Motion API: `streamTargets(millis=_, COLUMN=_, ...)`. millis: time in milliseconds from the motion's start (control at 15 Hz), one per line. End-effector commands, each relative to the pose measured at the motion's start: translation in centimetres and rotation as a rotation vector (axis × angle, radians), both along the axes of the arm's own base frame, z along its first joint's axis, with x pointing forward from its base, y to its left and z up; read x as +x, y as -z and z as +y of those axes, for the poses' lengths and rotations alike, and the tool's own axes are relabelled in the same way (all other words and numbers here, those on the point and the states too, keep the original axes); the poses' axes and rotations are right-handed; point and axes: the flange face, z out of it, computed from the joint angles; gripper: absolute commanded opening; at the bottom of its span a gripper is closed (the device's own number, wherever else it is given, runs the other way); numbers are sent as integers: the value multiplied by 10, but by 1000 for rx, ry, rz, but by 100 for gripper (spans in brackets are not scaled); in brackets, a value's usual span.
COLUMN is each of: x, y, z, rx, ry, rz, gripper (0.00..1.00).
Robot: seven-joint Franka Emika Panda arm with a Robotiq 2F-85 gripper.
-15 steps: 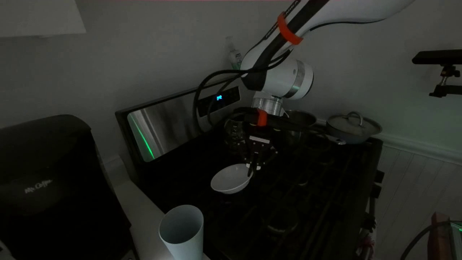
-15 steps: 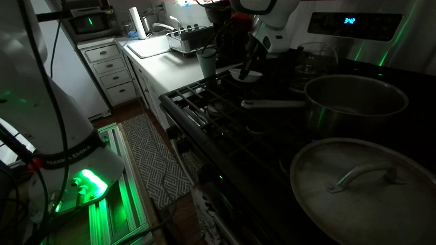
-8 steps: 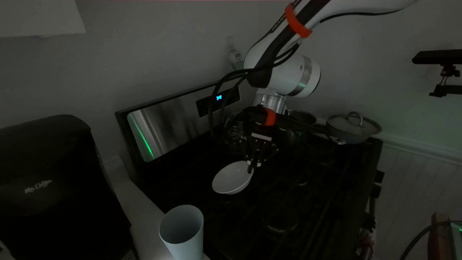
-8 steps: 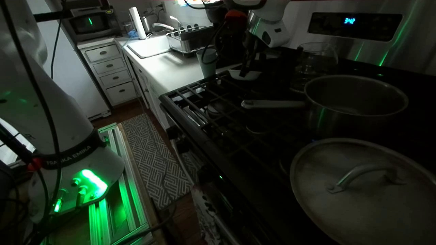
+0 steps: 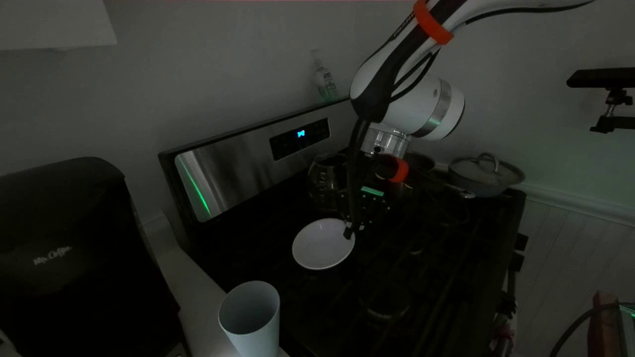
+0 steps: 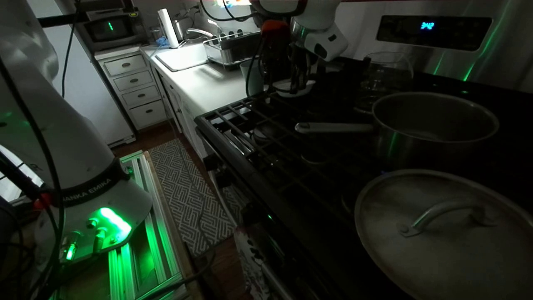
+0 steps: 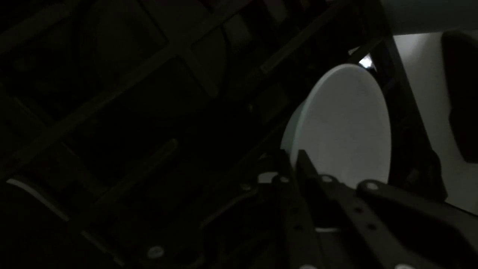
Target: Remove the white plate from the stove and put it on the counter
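We look across the stove from opposite edges in both exterior views, closely down in the wrist view.

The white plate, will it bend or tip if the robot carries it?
The white plate is probably stiff: its rim curves evenly, with no visible bend where it is pinched. It might tip or swing, since the tool holds it at just one side. It could also slip a little, because its surface looks smooth, though the light is dim.
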Motion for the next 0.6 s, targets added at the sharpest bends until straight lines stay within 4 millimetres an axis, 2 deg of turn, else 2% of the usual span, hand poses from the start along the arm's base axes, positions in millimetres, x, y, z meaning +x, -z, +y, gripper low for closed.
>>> streamTargets(millis=0, x=-18, y=-7, z=-11, rx=67, ry=-36, rz=-132, gripper=2)
streamTargets(millis=267, x=-23, y=-2, z=-23, rx=147, ry=-152, rz=-250, gripper=2)
streamTargets(millis=533, x=-35, y=4, z=-21, rx=211, ry=-339, rz=-205, gripper=2)
